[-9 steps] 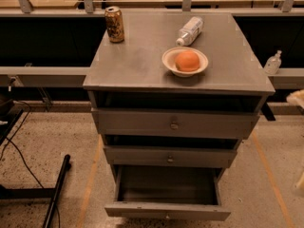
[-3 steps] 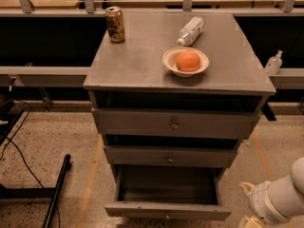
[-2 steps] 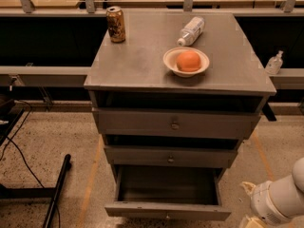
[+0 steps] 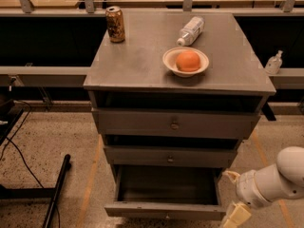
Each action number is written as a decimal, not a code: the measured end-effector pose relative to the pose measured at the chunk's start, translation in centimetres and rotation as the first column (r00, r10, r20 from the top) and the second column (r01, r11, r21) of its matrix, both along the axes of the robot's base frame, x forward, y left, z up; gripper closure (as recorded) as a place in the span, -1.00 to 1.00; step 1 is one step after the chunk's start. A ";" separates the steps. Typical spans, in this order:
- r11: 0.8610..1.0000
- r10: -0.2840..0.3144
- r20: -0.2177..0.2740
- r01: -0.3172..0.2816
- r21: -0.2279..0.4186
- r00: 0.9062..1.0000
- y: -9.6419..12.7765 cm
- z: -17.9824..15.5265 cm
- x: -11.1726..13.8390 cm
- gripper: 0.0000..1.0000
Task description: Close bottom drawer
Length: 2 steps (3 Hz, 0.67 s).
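The grey metal cabinet (image 4: pixel 175 70) has three drawers. The bottom drawer (image 4: pixel 166 208) is pulled far out, its inside bare and its narrow front panel near the lower edge of the camera view. The middle drawer (image 4: pixel 168 156) and the top drawer (image 4: pixel 175 124) stick out slightly. My white arm (image 4: pixel 273 177) comes in from the lower right. The gripper (image 4: pixel 235 215) sits at the bottom edge, just right of the bottom drawer's front right corner, mostly in view.
On the cabinet top stand a drink can (image 4: pixel 115 24), a lying plastic bottle (image 4: pixel 191 30) and a bowl (image 4: pixel 185 61) holding an orange. A black stand leg (image 4: pixel 57 191) lies on the floor at left. A sanitizer bottle (image 4: pixel 273 63) stands on a ledge at right.
My arm has entered from the lower right, where it was absent three seconds ago, and has moved further into view in the last second. The drawers have not moved.
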State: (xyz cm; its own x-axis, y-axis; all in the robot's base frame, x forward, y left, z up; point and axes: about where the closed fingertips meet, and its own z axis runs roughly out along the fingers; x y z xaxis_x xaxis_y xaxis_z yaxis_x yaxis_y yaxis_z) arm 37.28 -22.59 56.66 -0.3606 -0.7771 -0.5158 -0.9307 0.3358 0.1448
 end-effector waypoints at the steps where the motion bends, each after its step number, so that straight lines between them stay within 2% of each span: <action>1: 0.997 -0.009 0.018 0.007 0.073 1.000 1.3 -4.7 4.2 -1.00; 2: 0.996 -0.020 0.004 0.019 0.091 1.000 1.2 -10.5 6.5 -1.00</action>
